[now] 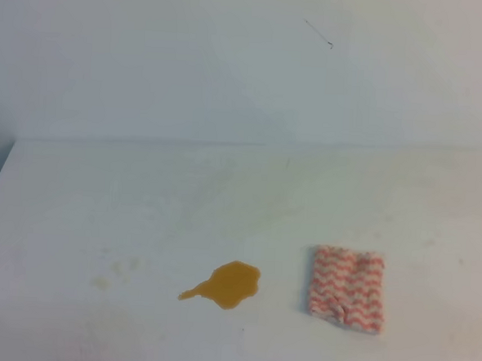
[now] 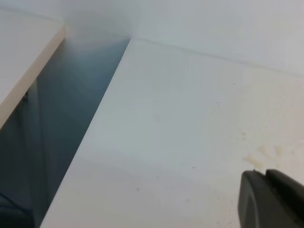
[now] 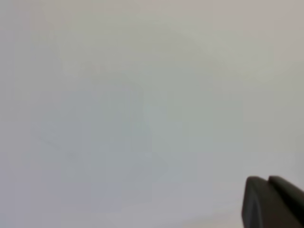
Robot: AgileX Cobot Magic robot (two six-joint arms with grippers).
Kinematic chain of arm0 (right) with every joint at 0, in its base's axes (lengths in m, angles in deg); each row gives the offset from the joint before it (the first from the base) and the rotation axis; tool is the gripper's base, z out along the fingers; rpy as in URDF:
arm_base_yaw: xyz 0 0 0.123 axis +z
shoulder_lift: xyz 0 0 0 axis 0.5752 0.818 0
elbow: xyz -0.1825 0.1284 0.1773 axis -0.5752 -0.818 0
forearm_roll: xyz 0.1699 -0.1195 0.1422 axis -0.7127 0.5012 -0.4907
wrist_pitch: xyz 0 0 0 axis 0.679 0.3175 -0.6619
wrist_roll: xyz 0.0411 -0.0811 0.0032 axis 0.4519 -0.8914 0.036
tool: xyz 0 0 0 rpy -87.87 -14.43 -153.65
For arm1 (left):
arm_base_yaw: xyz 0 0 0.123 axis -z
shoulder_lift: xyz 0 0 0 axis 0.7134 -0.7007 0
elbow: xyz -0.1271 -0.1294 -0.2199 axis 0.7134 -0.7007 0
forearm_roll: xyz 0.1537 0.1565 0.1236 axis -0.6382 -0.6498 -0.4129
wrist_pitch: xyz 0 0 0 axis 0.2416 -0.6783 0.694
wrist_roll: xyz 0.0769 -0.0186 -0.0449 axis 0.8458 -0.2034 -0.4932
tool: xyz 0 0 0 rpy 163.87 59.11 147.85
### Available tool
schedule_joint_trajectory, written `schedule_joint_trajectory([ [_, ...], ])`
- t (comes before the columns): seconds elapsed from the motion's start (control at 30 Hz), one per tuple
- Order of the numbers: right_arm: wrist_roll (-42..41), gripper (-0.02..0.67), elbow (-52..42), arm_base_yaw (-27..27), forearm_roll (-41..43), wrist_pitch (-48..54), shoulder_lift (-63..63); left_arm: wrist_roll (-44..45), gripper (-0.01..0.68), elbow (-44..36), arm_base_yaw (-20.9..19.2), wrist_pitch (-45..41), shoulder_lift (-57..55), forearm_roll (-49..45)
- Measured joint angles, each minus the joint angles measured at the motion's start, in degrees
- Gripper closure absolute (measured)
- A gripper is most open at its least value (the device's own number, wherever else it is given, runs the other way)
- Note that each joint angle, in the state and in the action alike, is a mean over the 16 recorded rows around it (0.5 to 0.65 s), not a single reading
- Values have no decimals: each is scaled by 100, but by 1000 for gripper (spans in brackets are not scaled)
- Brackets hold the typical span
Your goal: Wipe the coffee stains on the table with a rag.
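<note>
The coffee stains [image 1: 228,284] form one amber puddle with a thin tail pointing left, on the white table [image 1: 101,196] near its front middle. To the puddle's right, a short gap away, the rag [image 1: 347,287] lies flat and folded, red and white zigzag. Neither gripper shows in the exterior high view. In the left wrist view, the dark tip of my left gripper [image 2: 266,173] sits at the lower right corner over bare tabletop, fingers together with nothing between them. My right gripper [image 3: 268,179] shows the same way, shut and empty, against a blurred pale surface.
Faint yellowish smudges [image 1: 117,271] mark the table left of the puddle. The table's left edge [image 2: 102,109] drops into a dark gap, with another pale surface [image 2: 23,61] beyond it. A white wall [image 1: 232,57] rises behind the table.
</note>
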Motion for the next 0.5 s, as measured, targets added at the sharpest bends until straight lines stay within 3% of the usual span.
schedule_joint_trajectory([
  [0.5,-462,652,472,0,113,-801,90,0,674,-47,0,0,0,0],
])
